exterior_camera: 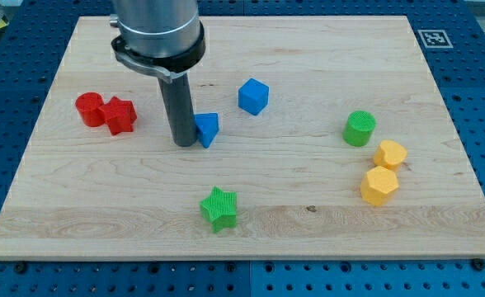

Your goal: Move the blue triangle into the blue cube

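The blue triangle [207,129] lies near the middle of the wooden board [308,206]. The blue cube [253,96] sits a short way up and to the right of it, with a small gap between them. My tip [183,143] rests on the board right against the triangle's left side, touching or nearly touching it. The dark rod rises from there to the arm's grey body at the view's top.
A red cylinder [89,109] and a red star [120,115] sit together at the left. A green star [219,208] lies below the triangle. A green cylinder [360,129] and two yellow blocks, a hexagon and a heart, [379,185] stand at the right.
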